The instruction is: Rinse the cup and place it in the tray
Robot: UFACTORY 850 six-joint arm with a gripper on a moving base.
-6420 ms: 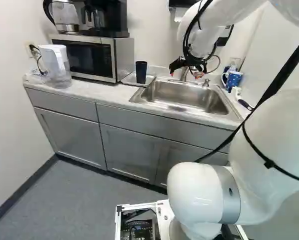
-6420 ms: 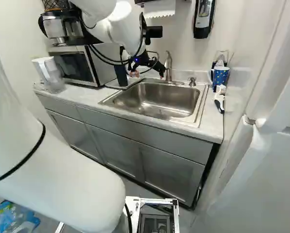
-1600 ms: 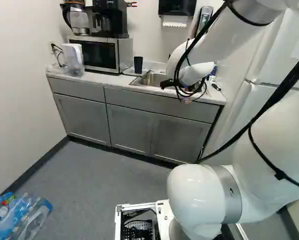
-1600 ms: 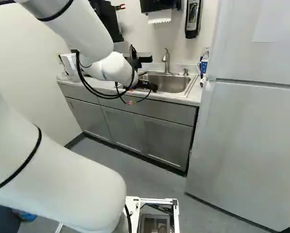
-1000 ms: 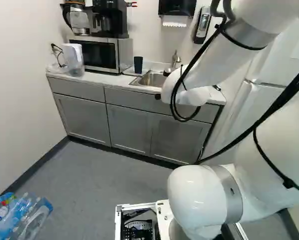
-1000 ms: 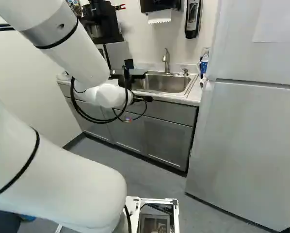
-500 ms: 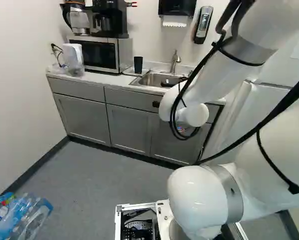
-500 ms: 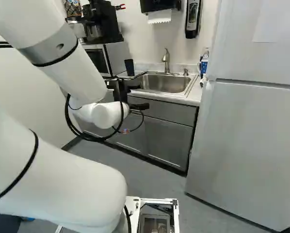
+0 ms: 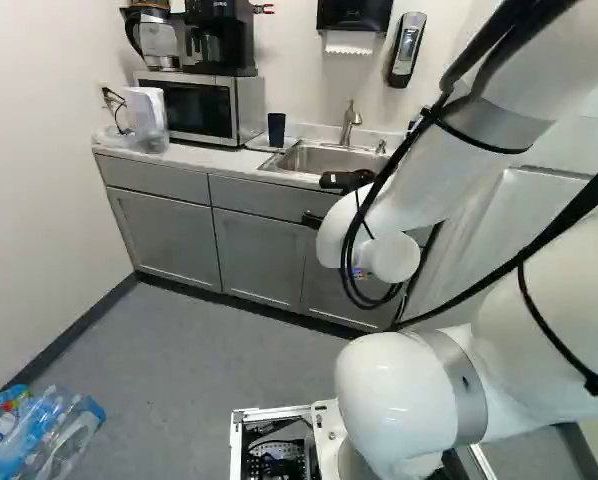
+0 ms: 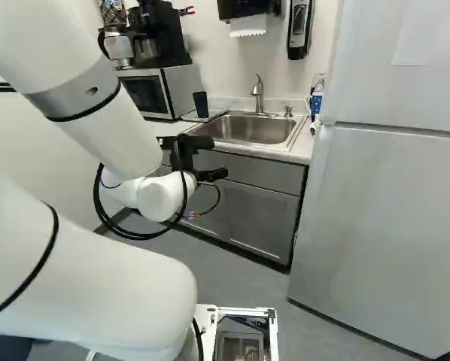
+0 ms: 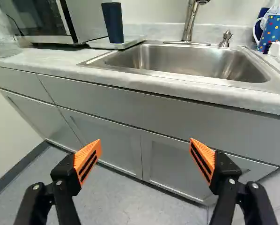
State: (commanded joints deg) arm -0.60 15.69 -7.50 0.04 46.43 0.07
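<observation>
With the gripper (image 11: 145, 140) spread and the cup (image 11: 113, 23) seemingly steady on the tray (image 11: 133, 41) at eleven o'clock, withdraw smoothly toward six, clear of the worktop (image 11: 51, 57).

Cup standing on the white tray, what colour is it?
The cup is dark navy blue; the wrist view shows it best.

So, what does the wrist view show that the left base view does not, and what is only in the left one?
Only wrist view: the gripper's orange pads and the polka-dot mug.

Only left base view: the coffee maker, paper towel dispenser, soap dispenser and plastic bottles.

Both: the dark blue cup on the tray, the sink, faucet and microwave.
</observation>
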